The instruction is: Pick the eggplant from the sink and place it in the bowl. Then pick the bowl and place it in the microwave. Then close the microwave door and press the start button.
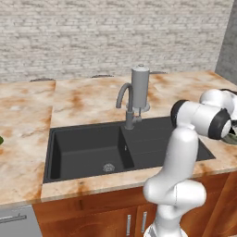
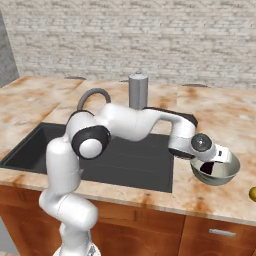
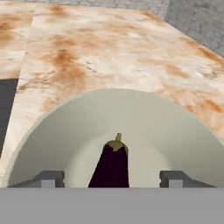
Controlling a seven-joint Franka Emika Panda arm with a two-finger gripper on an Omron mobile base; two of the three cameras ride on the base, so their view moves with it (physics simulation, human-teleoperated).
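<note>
You've got the fingers (image 3: 112, 179) spread wide right over the bowl (image 3: 175, 131), one tip (image 3: 48, 178) on each side of the eggplant (image 3: 111, 168), and neither tip touches it. In the hand view the eggplant lies inside the bowl, dark and glossy, its green stem end pointing away from the hand, on the pale inner floor. You can see clear gaps between it and both tips, so nothing is gripped.

From the right base view, your arm reaches across the sink (image 2: 30, 145) and bends down at the wrist, with the hand sunk into the top of the bowl (image 2: 220, 174). The bowl sits on the desk (image 2: 235, 120) just right of the sink's edge, near the front edge of the desk. Its outside looks grey and shiny from here. A small yellowish thing (image 2: 253, 194) peeks in at the right border; you can't tell what it is.

From the left base view, the sink (image 1: 83, 150) shows its one dark basin and the flat drainboard to its right, a round drain (image 1: 109, 167) in the basin, and the grey faucet (image 1: 132, 99) standing behind the divider. The arm's elbow covers most of the bowl (image 1: 230, 137); just a sliver of it shows at the right edge.
</note>
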